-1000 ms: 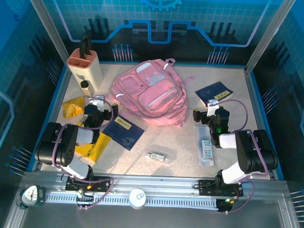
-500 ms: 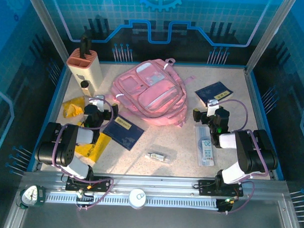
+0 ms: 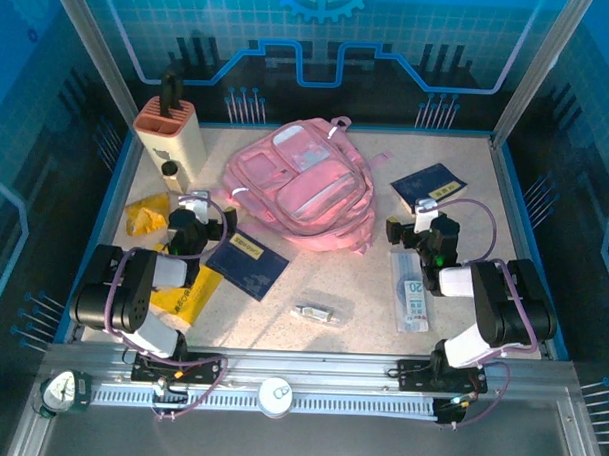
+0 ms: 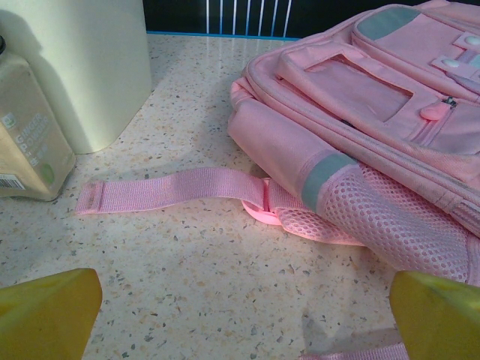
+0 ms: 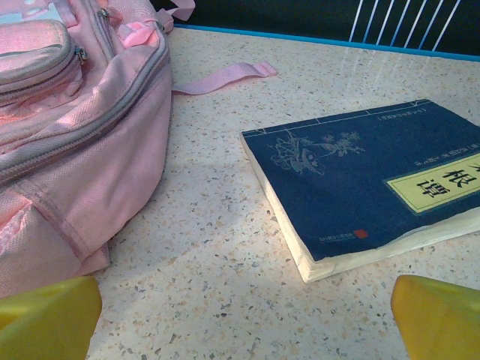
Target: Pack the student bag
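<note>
soft pink student bag (image 3: 301, 188), mesh side pocket (image 4: 390, 225), flat woven strap (image 4: 172, 189) on speckled counter (image 4: 187, 285), left claw (image 4: 240, 315) and right claw (image 5: 240, 315) gaping wide, empty, open strip of counter beside thick blue book (image 5: 360, 172)

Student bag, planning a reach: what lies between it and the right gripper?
Right wrist view: bare tabletop between right gripper and student bag; blue book aside.

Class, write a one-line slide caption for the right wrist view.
Open pincer faces a blue book beside the pink bag.
</note>
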Controlling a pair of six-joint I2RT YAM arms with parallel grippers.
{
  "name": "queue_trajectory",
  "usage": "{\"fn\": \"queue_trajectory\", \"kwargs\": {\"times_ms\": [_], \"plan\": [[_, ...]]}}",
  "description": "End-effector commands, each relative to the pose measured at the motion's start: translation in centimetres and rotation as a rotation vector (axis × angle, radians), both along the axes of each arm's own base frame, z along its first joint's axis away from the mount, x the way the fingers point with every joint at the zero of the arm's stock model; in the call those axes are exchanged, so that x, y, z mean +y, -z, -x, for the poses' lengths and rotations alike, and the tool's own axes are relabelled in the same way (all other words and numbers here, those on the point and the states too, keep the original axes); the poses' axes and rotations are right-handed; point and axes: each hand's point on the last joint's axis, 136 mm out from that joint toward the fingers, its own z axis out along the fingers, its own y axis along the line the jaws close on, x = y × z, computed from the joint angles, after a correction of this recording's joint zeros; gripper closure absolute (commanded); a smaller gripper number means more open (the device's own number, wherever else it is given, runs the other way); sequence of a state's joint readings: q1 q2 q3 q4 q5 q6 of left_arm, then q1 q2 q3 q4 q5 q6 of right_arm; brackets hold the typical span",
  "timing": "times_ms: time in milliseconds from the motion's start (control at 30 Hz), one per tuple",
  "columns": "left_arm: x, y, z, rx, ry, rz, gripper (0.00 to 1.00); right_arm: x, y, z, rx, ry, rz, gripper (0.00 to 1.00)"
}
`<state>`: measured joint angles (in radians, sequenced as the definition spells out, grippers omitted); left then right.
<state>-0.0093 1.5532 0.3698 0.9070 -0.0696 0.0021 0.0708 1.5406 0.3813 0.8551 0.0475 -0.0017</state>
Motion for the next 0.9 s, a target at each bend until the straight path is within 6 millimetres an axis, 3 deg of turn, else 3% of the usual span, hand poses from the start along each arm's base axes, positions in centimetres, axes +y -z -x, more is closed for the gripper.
{"fn": "queue_trajectory", "kwargs": {"times_ms": [0,133,400,567,667,767,867], "plan": [[0.0,-0.8,-0.5,-0.029,0.011,0.006,0.01,-0.4,-1.4,-0.8,-0.055,0.005,0.008,0.0],[0.5,-1.1,-0.3,-0.042,-0.022,0.007,0.01,-0.8,-2.2,-0.5,-0.079,0.034,0.004,0.0],[0.8,-4.6,1.3,-0.099,-0.037,0.01,0.01,-1.0,-4.9,0.6,-0.099,0.051,0.006,0.01],[0.9,-7.7,2.6,-0.127,-0.062,0.066,0.01,-3.1,-7.3,1.2,-0.01,0.198,-0.077,0.0],[0.9,-10.4,3.4,-0.155,-0.085,0.152,0.01,-5.8,-9.0,1.8,-0.008,0.41,-0.218,0.0],[0.8,-12.6,4.0,-0.177,-0.107,0.261,0.01,-6.6,-8.7,3.5,0.057,0.478,-0.329,0.01],[1.6,-12.8,5.0,-0.181,-0.186,0.384,0.01,-7.4,-8.1,4.9,0.038,0.544,-0.45,0.0]]}}
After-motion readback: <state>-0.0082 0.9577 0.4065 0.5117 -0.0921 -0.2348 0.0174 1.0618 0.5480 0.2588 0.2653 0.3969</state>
